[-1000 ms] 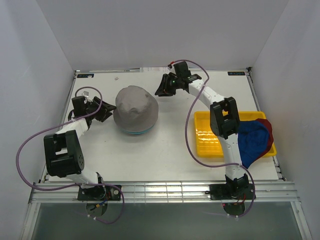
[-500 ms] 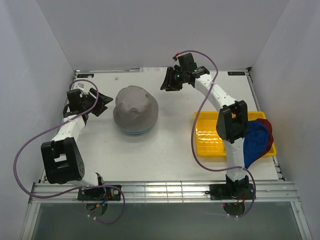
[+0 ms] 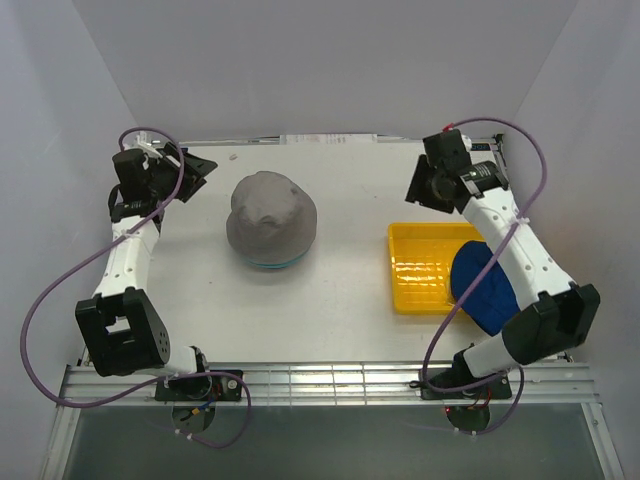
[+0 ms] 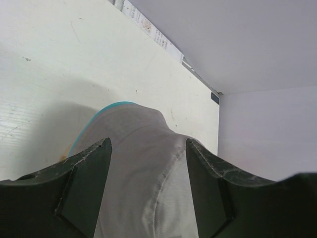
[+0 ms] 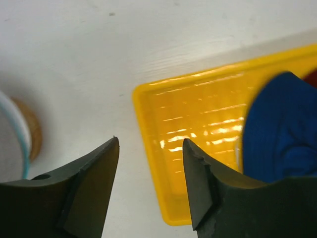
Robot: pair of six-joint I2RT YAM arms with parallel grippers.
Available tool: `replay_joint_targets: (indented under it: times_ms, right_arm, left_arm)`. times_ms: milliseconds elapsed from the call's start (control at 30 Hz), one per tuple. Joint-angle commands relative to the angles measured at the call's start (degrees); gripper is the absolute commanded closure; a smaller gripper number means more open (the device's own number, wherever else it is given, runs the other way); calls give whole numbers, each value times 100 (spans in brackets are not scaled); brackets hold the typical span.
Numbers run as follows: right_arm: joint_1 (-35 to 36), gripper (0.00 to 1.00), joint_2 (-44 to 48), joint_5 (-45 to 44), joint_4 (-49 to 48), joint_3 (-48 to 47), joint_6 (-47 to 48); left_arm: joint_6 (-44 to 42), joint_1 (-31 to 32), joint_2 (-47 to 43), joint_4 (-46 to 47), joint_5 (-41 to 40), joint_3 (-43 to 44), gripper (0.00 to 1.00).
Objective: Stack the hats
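Observation:
A grey hat (image 3: pixel 270 219) sits over a teal hat whose rim (image 3: pixel 274 265) shows at its bottom edge, in the middle left of the table. The grey hat fills the lower middle of the left wrist view (image 4: pixel 143 183), with the teal rim (image 4: pixel 99 119) at its left. A royal blue hat (image 3: pixel 488 285) lies in and over the yellow tray; it shows in the right wrist view (image 5: pixel 277 129). A dark red sliver shows at that view's right edge. My left gripper (image 3: pixel 195 172) is open and empty at the back left. My right gripper (image 3: pixel 415 185) is open and empty above the tray's back.
A yellow plastic tray (image 3: pixel 415 270) lies at the right, seen in the right wrist view (image 5: pixel 193 134). A wooden stand base (image 5: pixel 30 134) peeks out under the teal rim. White walls close the back and sides.
Both arms have drawn back from the grey hat. The left gripper rose toward the back left corner. The right arm swung right, over the tray, covering the right part of the blue hat.

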State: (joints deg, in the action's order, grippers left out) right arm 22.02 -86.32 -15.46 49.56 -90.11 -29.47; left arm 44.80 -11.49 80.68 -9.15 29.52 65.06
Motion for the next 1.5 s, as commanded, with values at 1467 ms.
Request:
replay_joint_targets:
  times_ms: [1467]
  right_arm:
    - [-2598, 64, 1161, -1909, 459, 3148, -815]
  left_arm:
    - [-217, 349, -53, -272, 203, 280, 31]
